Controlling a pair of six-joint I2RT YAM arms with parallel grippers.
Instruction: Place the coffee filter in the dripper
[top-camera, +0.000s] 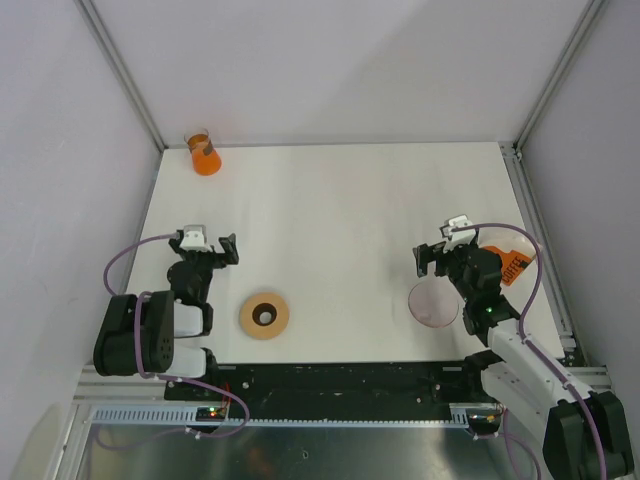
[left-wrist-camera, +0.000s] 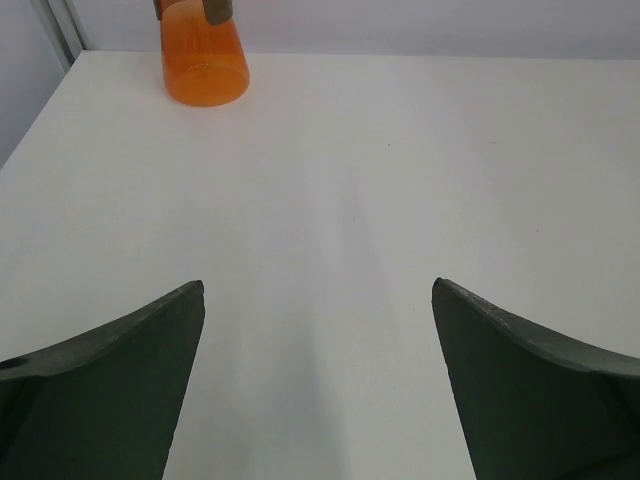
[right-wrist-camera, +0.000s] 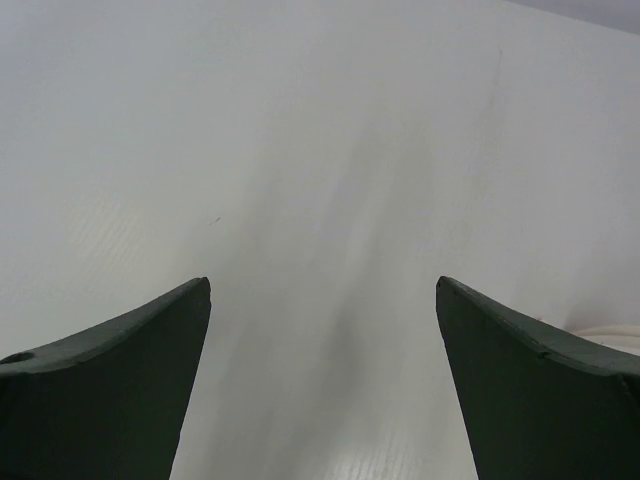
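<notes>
We hold the left gripper (top-camera: 204, 243) and the right gripper (top-camera: 433, 251) spread and empty, ready for a grasp. The coffee filter lies flat beside the right arm.

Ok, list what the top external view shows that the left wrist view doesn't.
Only top external: the coffee filter, a tan ring, the orange packet and the right end effector. Only left wrist: nothing new, just a close look at bare table between the open fingers of the left end effector. Both: the orange cup and the white table.
</notes>
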